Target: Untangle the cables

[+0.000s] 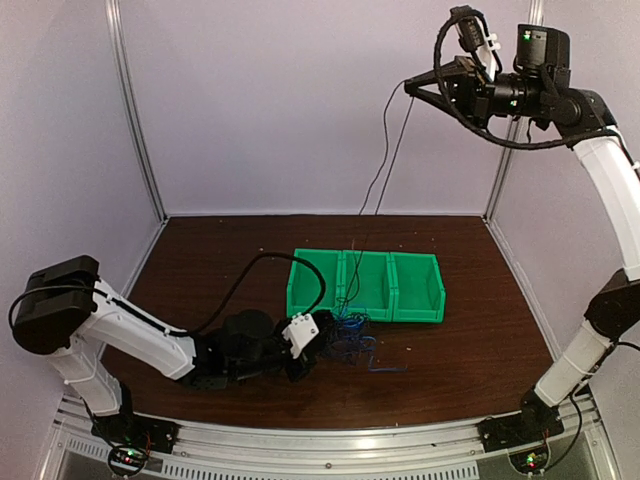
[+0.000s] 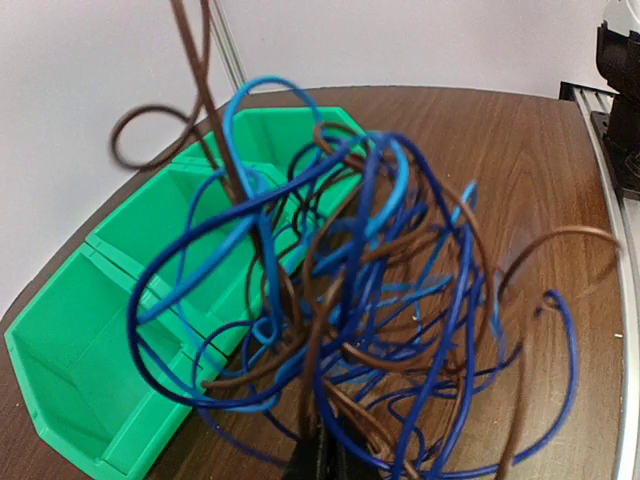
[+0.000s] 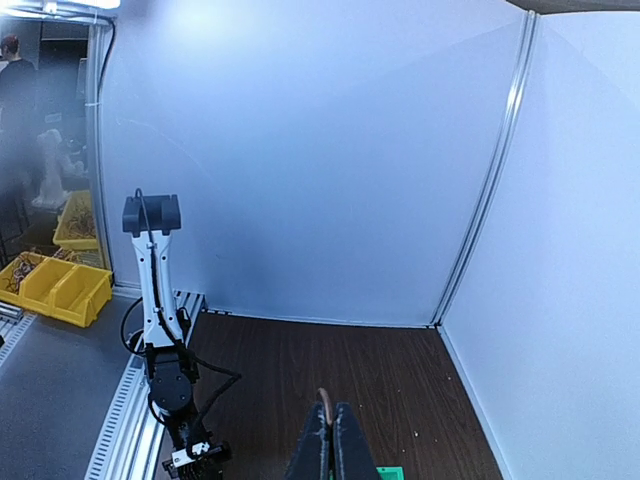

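Observation:
The tangle of blue and brown cables (image 1: 350, 335) is held up off the table just in front of the green bin. It fills the left wrist view (image 2: 370, 300). My left gripper (image 1: 316, 346) is low at the tangle's left side, and its jaws (image 2: 325, 458) are shut on strands at the tangle's base. My right gripper (image 1: 410, 88) is raised high at the back right. It is shut on the end of a thin brown cable (image 3: 325, 398). That cable (image 1: 385, 160) hangs down from it toward the tangle.
A green bin (image 1: 415, 290) with three compartments stands mid-table behind the tangle; it also shows in the left wrist view (image 2: 70, 340). A loose blue strand (image 1: 385, 367) sticks out in the air right of the tangle. White enclosure walls surround the table.

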### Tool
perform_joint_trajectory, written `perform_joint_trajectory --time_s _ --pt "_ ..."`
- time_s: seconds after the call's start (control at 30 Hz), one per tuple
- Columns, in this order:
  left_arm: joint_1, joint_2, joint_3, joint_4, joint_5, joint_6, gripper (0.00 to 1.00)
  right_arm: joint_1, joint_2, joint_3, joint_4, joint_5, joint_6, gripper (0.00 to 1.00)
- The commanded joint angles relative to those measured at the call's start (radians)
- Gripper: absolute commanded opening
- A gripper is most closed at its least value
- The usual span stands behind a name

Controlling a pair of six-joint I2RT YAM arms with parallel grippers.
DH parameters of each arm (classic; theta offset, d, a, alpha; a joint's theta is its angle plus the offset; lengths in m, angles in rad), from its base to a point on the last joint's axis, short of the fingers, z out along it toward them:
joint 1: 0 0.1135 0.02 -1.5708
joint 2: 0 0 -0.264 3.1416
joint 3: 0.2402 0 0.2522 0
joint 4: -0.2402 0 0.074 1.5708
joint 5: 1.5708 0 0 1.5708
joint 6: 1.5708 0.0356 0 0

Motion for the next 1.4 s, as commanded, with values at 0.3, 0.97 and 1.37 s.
perform_joint_trajectory --time_s 0.3,0.97,1.37 --pt "-0.002 -0.172 -0.209 -0.281 -0.070 -0.174 0.00 -0.181 -0.090 0.080 0.266 -0.085 0.183 0.00" --pt "-0.001 -0.411 -0.197 -0.261 -0.126 -0.108 0.42 0.059 -0.178 -0.603 0.400 -0.097 0.237 0.00" --pt "0.002 0.031 0.107 0.034 -0.284 -0.038 0.65 0.075 -0.080 -0.328 0.402 -0.134 0.272 0.00"
